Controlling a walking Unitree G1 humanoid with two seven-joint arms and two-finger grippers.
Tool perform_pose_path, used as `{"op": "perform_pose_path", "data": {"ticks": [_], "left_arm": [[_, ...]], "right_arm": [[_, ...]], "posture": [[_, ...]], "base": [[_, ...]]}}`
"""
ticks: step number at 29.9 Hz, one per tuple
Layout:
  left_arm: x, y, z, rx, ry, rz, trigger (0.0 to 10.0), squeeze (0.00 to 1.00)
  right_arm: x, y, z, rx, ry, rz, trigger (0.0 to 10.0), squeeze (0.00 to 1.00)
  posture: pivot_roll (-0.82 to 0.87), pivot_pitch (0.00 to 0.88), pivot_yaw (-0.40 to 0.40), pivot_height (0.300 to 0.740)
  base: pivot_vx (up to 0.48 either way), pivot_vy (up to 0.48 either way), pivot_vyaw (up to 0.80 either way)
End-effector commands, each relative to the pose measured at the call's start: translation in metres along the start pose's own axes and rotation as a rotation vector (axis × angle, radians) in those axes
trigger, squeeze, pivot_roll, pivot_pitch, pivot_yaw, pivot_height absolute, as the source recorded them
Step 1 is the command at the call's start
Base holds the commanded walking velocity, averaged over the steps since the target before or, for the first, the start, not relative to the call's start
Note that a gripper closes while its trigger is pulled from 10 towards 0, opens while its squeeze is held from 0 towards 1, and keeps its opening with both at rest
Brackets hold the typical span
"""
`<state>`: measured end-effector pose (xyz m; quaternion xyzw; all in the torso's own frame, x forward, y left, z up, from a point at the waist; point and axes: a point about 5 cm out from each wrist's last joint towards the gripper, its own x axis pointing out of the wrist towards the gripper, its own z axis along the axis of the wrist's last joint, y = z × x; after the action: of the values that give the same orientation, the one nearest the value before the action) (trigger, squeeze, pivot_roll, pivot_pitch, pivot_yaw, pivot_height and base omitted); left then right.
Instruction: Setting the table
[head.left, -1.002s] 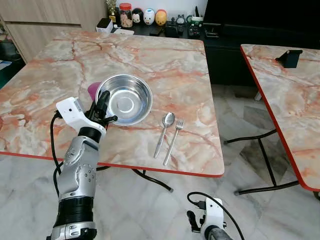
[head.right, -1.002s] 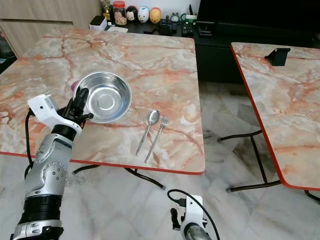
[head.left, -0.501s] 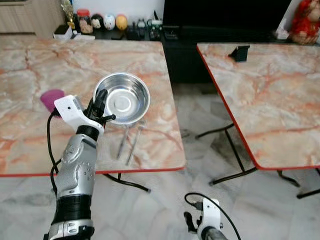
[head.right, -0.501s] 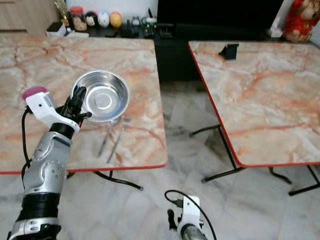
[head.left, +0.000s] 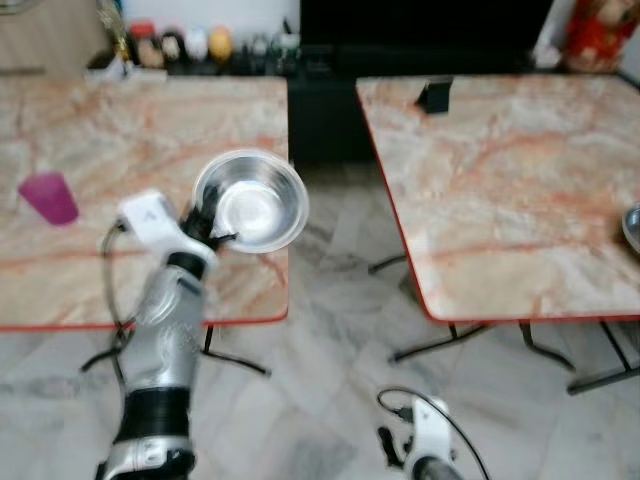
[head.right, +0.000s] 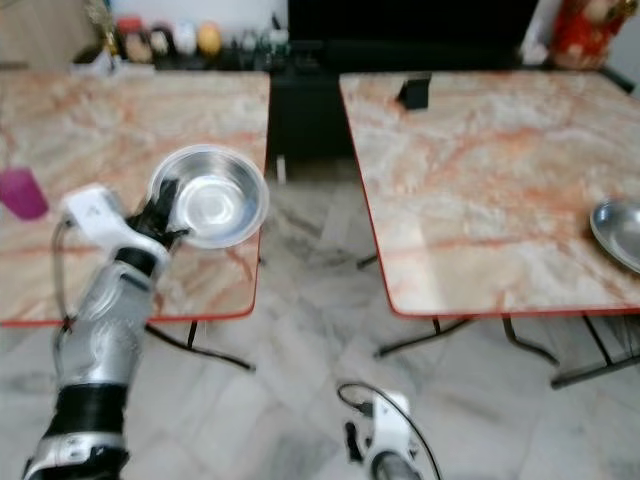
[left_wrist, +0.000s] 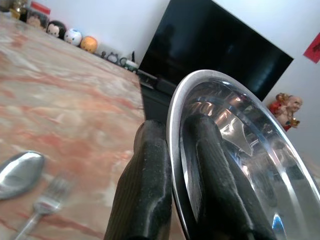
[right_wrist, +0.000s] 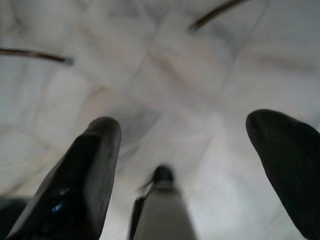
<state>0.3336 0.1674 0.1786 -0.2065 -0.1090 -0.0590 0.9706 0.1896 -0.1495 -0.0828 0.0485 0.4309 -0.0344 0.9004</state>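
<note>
My left gripper (head.left: 205, 222) is shut on the rim of a shiny steel bowl (head.left: 253, 200), held up in the air over the right edge of the left marble table (head.left: 90, 140). One black finger (left_wrist: 150, 185) lies outside the rim and the other inside the steel bowl (left_wrist: 240, 150). A spoon (left_wrist: 17, 172) and a fork (left_wrist: 42, 205) lie on the table below. A purple cup (head.left: 48, 197) stands at the table's left. My right gripper (right_wrist: 185, 165) hangs open over the floor.
A second marble table (head.left: 500, 170) stands to the right across a gap of white tiled floor (head.left: 330, 300). Another steel dish (head.right: 620, 230) sits at its right edge and a small black stand (head.left: 433, 95) at its back. Jars and figurines line a dark cabinet (head.left: 180, 45).
The camera has swung right, bringing the second table and its steel dish into view. The left gripper keeps the bowl, now near the left table's right edge.
</note>
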Motion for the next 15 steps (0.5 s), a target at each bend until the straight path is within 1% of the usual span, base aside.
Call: {"op": "perform_pose_path", "data": {"ticks": [1, 3, 15], "left_arm": [[-0.001, 0.0093, 0.0055, 0.02, -0.018, 0.031, 10.0, 0.0], [-0.0009, 0.0093, 0.0055, 0.021, -0.018, 0.031, 10.0, 0.0], [-0.0005, 0.0079, 0.0024, 0.038, -0.001, 0.018, 10.0, 0.0]], "right_arm": [[0.0002, 0.0111, 0.0, 0.0, 0.002, 0.027, 10.0, 0.0], [0.0002, 0.0112, -0.0001, 0.002, 0.003, 0.028, 10.0, 0.0], [0.0001, 0.0122, -0.0008, 0.017, 0.006, 0.037, 10.0, 0.0]], "posture": [[0.01, 0.028, -0.04, 0.74], [0.01, 0.028, -0.04, 0.74], [0.0, 0.033, -0.037, 0.74]], "base": [[0.0, -0.315, 0.8], [0.0, -0.315, 0.8], [0.0, -0.315, 0.0]]}}
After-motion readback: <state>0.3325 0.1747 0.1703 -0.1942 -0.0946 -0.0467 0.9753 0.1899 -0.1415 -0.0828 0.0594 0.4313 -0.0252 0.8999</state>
